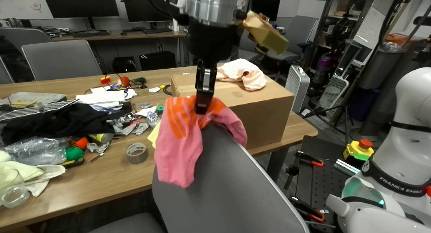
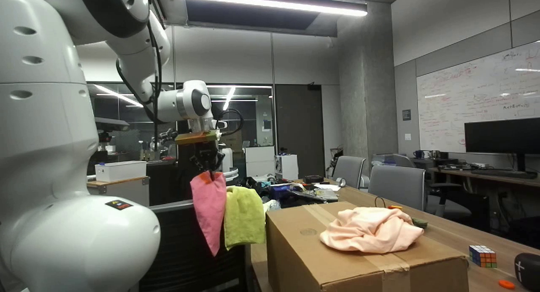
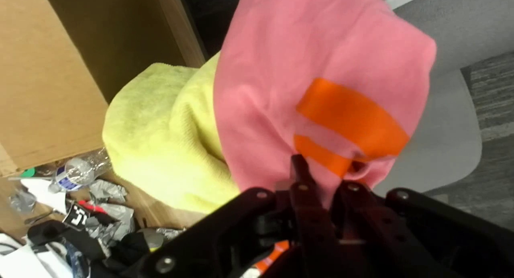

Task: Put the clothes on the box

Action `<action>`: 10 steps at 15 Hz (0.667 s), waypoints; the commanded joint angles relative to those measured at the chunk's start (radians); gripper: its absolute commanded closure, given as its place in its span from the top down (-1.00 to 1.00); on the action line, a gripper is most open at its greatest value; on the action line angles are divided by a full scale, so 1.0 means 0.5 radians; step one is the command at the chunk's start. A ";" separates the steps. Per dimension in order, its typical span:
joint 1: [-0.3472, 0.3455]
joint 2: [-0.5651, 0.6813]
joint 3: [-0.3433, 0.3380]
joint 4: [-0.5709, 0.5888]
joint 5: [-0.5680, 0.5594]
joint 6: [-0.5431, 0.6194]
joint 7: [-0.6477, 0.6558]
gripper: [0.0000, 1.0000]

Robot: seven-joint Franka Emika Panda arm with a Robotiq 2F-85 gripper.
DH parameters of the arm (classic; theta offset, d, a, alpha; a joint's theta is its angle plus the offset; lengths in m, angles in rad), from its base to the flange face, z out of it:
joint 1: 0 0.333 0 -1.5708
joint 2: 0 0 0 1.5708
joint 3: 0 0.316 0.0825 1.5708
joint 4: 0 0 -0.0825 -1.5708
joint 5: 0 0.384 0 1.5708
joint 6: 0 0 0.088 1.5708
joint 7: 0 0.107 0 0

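My gripper (image 1: pixel 202 109) points down and is shut on a pink cloth with orange stripes (image 1: pixel 178 155), holding it by its top. In an exterior view the cloth (image 2: pixel 210 212) hangs from the gripper (image 2: pixel 211 174) at the chair back (image 1: pixel 232 189); it still rests on the chair. In the wrist view the pink cloth (image 3: pixel 281 69) spreads beyond the fingertips (image 3: pixel 321 173). A yellow-green cloth (image 2: pixel 244 218) hangs beside it, also in the wrist view (image 3: pixel 164 137). A peach cloth (image 2: pixel 373 231) lies crumpled on the cardboard box (image 2: pixel 291 245).
The closed box (image 1: pixel 266 122) stands on the wooden table (image 1: pixel 181 179) close behind the chair back. The table also carries a tape roll (image 1: pixel 137 153), a black cloth (image 1: pixel 57 123), a glass (image 1: pixel 14 189), a Rubik's cube (image 2: pixel 483 256) and loose clutter.
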 commanded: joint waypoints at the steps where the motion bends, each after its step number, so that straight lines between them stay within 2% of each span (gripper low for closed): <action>1: -0.006 -0.219 0.017 -0.027 -0.039 0.092 0.060 -0.95; 7: -0.046 -0.376 0.042 0.034 -0.129 0.154 0.166 -0.95; 10: -0.103 -0.363 0.078 0.110 -0.262 0.156 0.279 -0.95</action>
